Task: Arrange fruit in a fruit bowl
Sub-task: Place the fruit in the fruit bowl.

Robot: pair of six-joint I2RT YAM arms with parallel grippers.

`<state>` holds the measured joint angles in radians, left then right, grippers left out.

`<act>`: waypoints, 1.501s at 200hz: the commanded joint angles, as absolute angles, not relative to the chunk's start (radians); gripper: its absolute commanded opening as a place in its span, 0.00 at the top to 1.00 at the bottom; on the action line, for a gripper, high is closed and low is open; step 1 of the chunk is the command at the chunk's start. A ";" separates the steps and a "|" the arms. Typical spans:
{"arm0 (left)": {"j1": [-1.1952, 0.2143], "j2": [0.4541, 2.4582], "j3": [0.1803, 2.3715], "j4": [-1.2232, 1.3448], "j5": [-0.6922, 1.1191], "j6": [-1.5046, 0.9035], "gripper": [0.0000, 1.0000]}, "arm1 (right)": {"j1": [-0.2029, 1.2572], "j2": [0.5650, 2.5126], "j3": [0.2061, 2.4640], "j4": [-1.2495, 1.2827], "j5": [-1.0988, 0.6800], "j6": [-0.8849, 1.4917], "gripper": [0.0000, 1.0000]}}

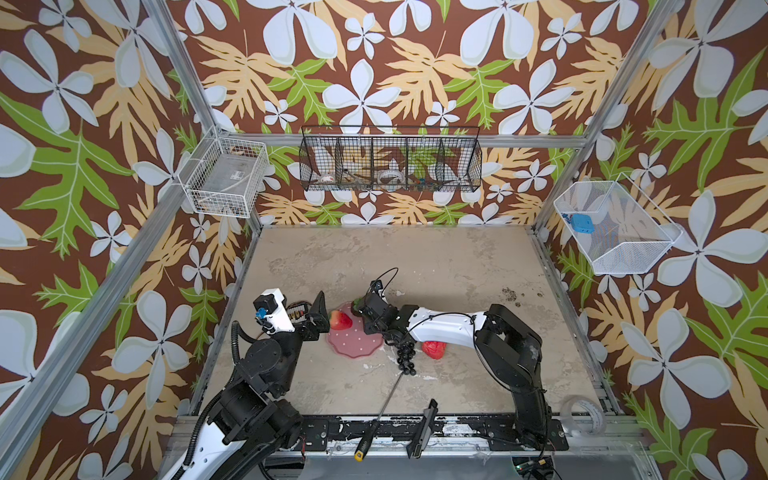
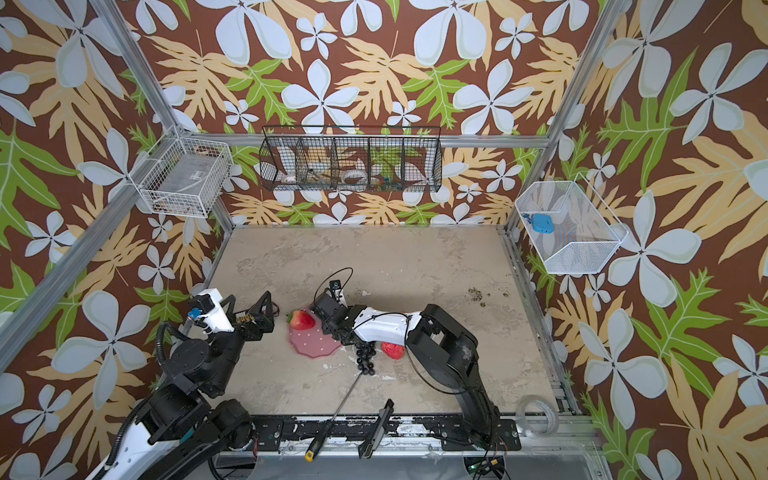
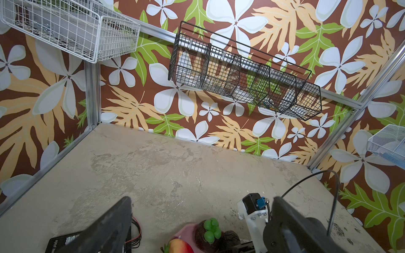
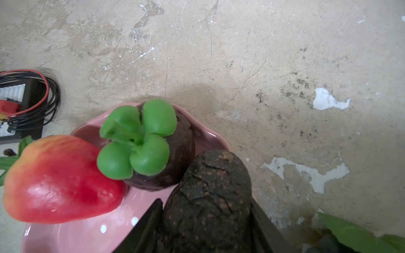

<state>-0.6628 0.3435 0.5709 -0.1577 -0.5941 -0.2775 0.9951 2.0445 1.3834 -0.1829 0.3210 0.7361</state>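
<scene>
While your right gripper (image 4: 206,203) clamps the bumpy avocado (image 4: 217,170) over the rim of the pink dish (image 4: 76,232), just beside the mangosteen (image 4: 142,142), ease it inward over bare pink before opening, lest it roll off.

apple (image 4: 59,179), mangosteen (image 4: 140,140) in bowl (image 4: 76,236), avocado (image 4: 210,197) at rim, grapes (image 1: 405,359) beside

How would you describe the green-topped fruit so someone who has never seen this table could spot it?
Find the pink dotted dish on the tan table. At its far edge sits the mangosteen, between a red apple and a bumpy avocado. Only it is dark, round and smooth, capped by four bright green lobes.
</scene>
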 commanded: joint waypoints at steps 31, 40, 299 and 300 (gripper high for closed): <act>-0.661 0.345 0.571 -0.122 -0.607 -0.268 0.00 | 0.989 2.072 1.405 -0.171 0.345 0.732 0.42; -0.661 0.345 0.571 -0.122 -0.606 -0.268 0.00 | 0.989 2.074 1.408 -0.174 0.350 0.729 0.42; -0.661 0.353 0.571 -0.123 -0.613 -0.265 0.00 | 0.979 2.016 1.392 -0.195 0.334 0.718 0.13; -0.661 0.352 0.571 -0.123 -0.612 -0.265 0.00 | 0.978 2.016 1.392 -0.195 0.334 0.719 0.13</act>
